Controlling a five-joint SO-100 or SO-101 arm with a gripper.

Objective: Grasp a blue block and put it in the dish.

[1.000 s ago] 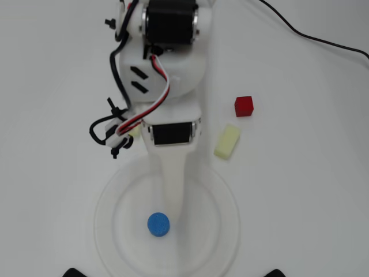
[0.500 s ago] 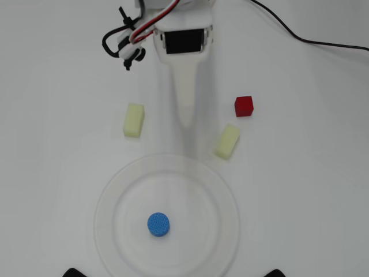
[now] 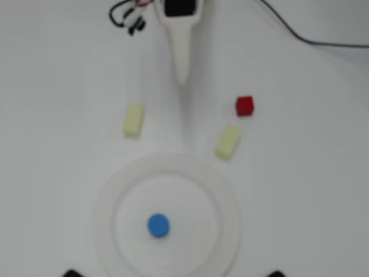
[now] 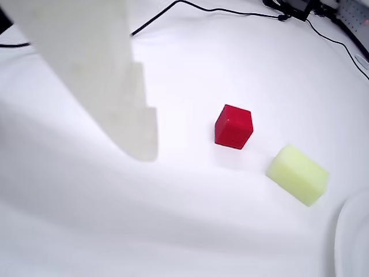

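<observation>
In the overhead view the blue block lies inside the dish, a little left of its middle. The dish is a large white plate at the bottom centre. My white gripper hangs at the top centre, well away from the dish, with its fingers together and nothing between them. In the wrist view the gripper fills the upper left, and only a sliver of the dish rim shows at the lower right. The blue block is out of the wrist view.
A red cube sits right of the gripper tip. One pale yellow block lies just below it, another to the left. A black cable runs across the top right.
</observation>
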